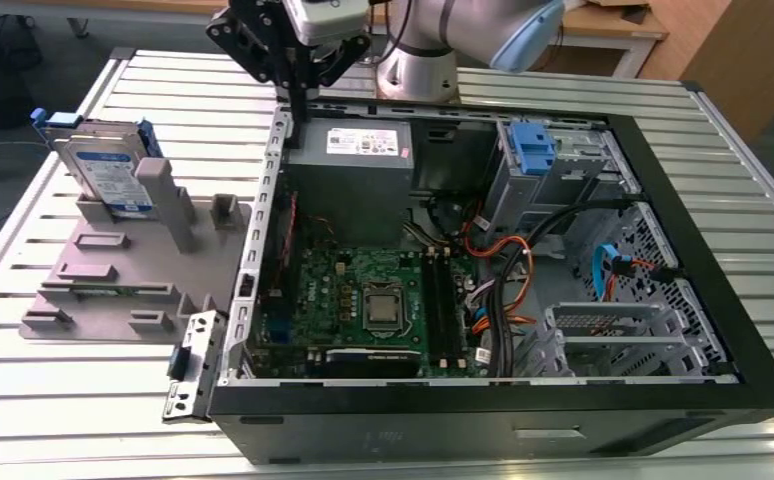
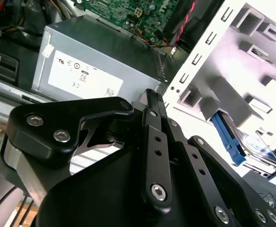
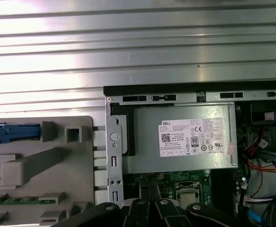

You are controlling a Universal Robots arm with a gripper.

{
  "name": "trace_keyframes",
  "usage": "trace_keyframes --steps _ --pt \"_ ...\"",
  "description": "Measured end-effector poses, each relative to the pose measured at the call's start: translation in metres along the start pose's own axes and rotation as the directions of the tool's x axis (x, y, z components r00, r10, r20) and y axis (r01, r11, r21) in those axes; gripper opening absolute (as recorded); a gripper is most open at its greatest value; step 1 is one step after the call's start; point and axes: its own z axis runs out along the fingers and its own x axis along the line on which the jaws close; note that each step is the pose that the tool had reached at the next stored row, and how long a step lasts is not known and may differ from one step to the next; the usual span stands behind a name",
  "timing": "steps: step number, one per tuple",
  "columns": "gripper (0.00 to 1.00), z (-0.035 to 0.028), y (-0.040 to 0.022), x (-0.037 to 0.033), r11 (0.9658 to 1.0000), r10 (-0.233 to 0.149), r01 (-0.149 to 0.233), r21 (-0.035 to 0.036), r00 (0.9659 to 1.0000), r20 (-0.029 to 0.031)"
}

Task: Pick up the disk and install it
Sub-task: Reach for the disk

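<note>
The disk [image 1: 104, 168], silver with a white and blue label and blue rails, stands on edge in a grey holder [image 1: 120, 270] on the exterior view's left, outside the computer case. Its blue rail [image 3: 11, 133] shows in the first wrist view, and the disk [image 2: 237, 142] also appears in the second wrist view. My gripper [image 1: 303, 108] hangs above the case's back corner, over the edge by the power supply, to the right of the disk and apart from it. The fingers [image 2: 153, 101] are shut together with nothing between them, and my gripper [image 3: 150, 190] points down at the case edge.
The open black computer case [image 1: 707, 250] lies on a slatted metal table [image 1: 40, 400]. Inside are a grey power supply [image 1: 354, 150], a green motherboard [image 1: 360, 290], cables and a drive bay holding a bare blue bracket [image 1: 531, 148]. A loose metal bracket [image 1: 190, 365] lies by the case's back.
</note>
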Motion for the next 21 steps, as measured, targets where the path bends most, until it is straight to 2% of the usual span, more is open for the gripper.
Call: trace_keyframes --steps 12,21 --pt "0.11 0.0023 -0.0018 0.0214 1.0000 0.003 -0.003 -0.0001 1.0000 0.0002" --pt "0.11 0.0030 -0.0026 0.0321 1.0000 0.004 -0.004 -0.0001 1.0000 0.0004"
